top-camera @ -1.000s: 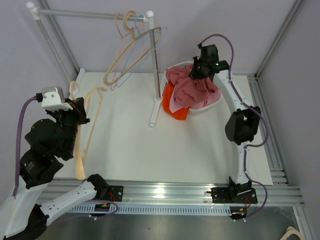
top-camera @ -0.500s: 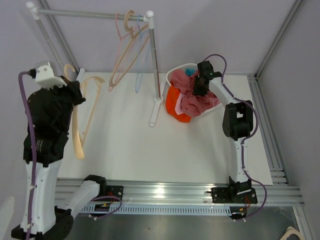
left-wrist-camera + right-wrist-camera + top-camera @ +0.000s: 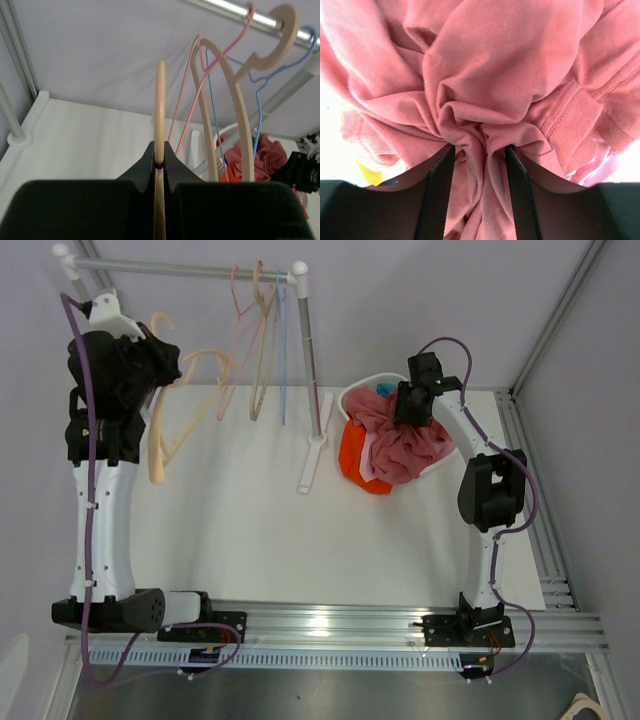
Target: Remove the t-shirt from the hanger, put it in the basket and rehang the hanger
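1. Left gripper (image 3: 159, 157): I see it clamped on the thin edge of a bare beige hanger (image 3: 160, 100), held high at the table's (image 3: 260, 530) far left.
2. Right gripper (image 3: 479, 155): jaws parted, with a pucker of cloth standing between the fingers (image 3: 439, 190).
3. T-shirt (image 3: 495, 65): faded pink-red knit, stitched hem showing, crumpled into deep folds. I find it off any hanger, heaped in the white basket (image 3: 360, 392) at the far right, spilling over its near rim.
4. Orange cloth (image 3: 352, 455): hangs over the basket's left side, beside the shirt.
5. Rail (image 3: 180, 268), farthest back: carries a beige hanger (image 3: 240, 115), a pink wire one (image 3: 186, 112) and a blue wire one (image 3: 209, 90), all bare.
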Available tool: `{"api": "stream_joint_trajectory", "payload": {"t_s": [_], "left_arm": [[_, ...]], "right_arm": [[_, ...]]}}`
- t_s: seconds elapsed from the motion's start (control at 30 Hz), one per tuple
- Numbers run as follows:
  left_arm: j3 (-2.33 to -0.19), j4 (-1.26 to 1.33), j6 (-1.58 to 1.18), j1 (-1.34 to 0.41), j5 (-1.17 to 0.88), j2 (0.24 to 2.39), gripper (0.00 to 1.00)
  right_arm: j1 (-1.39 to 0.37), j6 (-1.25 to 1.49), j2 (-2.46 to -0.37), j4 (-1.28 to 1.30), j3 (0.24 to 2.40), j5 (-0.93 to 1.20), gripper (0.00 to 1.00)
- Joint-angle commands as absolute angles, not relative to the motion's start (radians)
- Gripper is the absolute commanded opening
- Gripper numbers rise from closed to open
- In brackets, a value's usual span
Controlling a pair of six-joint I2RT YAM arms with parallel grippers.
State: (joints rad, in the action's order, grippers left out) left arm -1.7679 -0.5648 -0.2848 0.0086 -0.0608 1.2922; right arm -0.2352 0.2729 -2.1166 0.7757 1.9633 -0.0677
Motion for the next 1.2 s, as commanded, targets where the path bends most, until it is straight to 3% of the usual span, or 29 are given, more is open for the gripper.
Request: {"api": "stream_joint_trajectory", "payload": {"t_s": [0.0,0.1,0.13,0.27,0.4,0.5,0.67,1.17], "left_arm": [[-1.904,-0.548,-0.296,0.078,-0.124,1.327,0.01],[-1.945,-0.539,-0.31,0.12,-0.198,1.368,0.01],[-1.95,-0.531,-0.307,0.127,-0.209,1.387,0.01],[-1.953,-0.437,-0.288,0.127,-0.254,1.414,0.01],[-1.972,-0.334,-0.287,0.129,-0.327,1.494,0.01],[-2.103,-0.322,-0.293,0.126,-0.36,1.598,0.01],[-2.14,-0.243,-0.272,0.121,-0.308,1.655,0.01],[-2.419,-0.267,-0.227,0.046,-0.244,1.908,0.01]], "right_arm": [[-0.233,0.265,-2.068,0.787,2.043,-0.078,0.49],[-0.236,0.265,-2.043,0.787,2.089,-0.077,0.61],[-0.239,0.261,-2.028,0.779,2.097,-0.078,0.72],[-0.253,0.221,-1.93,0.697,2.05,-0.107,0.92],[-0.252,0.216,-1.811,0.599,1.947,-0.075,0.93],[-0.253,0.216,-1.683,0.478,1.805,-0.017,0.94],[-0.252,0.199,-1.513,0.275,1.596,0.069,0.99],[-0.265,0.21,-1.485,0.241,1.548,0.155,0.99]]}}
